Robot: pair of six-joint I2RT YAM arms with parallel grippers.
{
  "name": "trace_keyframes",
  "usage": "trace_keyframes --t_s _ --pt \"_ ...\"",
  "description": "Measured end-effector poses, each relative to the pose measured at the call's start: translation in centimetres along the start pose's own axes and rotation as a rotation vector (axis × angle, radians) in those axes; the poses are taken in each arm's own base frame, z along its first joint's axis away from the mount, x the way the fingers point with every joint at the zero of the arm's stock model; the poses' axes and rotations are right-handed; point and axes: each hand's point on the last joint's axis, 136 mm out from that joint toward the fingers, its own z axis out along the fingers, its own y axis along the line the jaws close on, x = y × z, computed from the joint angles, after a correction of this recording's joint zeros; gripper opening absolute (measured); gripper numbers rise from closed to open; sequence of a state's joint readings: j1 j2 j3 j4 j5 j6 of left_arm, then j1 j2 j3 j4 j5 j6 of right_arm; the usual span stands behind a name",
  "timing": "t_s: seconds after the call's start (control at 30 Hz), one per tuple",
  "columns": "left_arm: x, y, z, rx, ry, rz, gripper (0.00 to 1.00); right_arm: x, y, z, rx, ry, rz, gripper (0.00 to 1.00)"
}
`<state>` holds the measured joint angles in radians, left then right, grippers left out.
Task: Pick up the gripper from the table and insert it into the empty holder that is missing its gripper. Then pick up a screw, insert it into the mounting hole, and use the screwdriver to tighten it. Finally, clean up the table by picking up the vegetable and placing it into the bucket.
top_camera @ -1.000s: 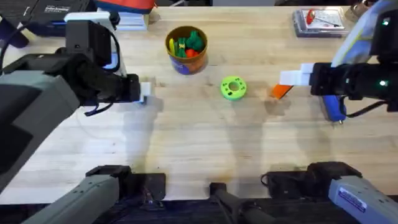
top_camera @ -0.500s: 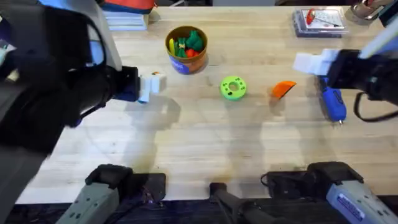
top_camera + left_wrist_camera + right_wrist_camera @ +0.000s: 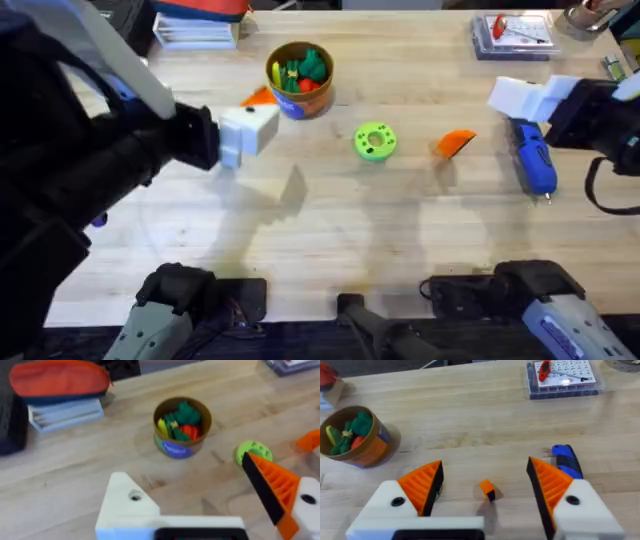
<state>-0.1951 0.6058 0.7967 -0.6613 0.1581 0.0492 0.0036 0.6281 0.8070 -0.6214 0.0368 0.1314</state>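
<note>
The orange gripper (image 3: 455,143) lies loose on the table (image 3: 330,230), right of centre; it is small in the right wrist view (image 3: 487,489). My left gripper (image 3: 255,112) hovers open beside the bucket (image 3: 299,78). In the left wrist view, one of its fingers is a bare white holder (image 3: 125,505) and the other carries an orange pad (image 3: 272,485). My right gripper (image 3: 484,462) is open, both orange pads on, above and behind the loose gripper. The blue screwdriver (image 3: 533,165) lies under the right arm. The vegetable is hidden.
A lime-green disc (image 3: 375,141) lies at the table's middle. A clear screw box (image 3: 512,33) sits at the far right. A red pouch on stacked books (image 3: 57,380) stands at the far left. The bucket holds green, yellow and red toy pieces.
My left arm rose toward the camera and its gripper swung right toward the bucket. The right gripper pulled back and to the right, away from the orange gripper, which stayed on the table.
</note>
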Motion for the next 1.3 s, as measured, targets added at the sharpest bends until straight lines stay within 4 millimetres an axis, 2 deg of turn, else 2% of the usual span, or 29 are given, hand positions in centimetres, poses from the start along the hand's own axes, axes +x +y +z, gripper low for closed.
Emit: trace_keyframes --t_s 0.07,0.27,0.5,0.7,0.8,1.1,1.3 --pt "0.7 -0.1 0.0 0.007 0.03 -0.005 0.986 0.0 0.0 0.0 0.0 0.0 0.0 0.994" --pt "0.8 -0.7 0.1 0.037 0.01 -0.001 0.987 0.0 0.0 0.0 0.0 0.0 0.0 0.994" --pt "2.4 -1.8 0.7 0.09 -0.223 0.048 0.987 0.0 0.0 0.0 0.0 0.0 0.0 0.993" --pt "5.5 -4.0 1.0 0.207 -0.392 0.108 0.987 0.0 0.0 0.0 0.0 0.0 0.0 0.994" --pt "7.0 -4.8 1.4 0.254 -0.413 0.123 0.987 0.0 0.0 0.0 0.0 0.0 0.0 0.993" --pt "9.5 -6.0 2.7 0.353 -0.367 0.07 0.985 0.0 0.0 0.0 0.0 0.0 0.0 0.994" --pt "9.5 -6.6 2.5 0.398 -0.362 0.037 0.985 0.0 0.0 0.0 0.0 0.0 0.0 0.994"
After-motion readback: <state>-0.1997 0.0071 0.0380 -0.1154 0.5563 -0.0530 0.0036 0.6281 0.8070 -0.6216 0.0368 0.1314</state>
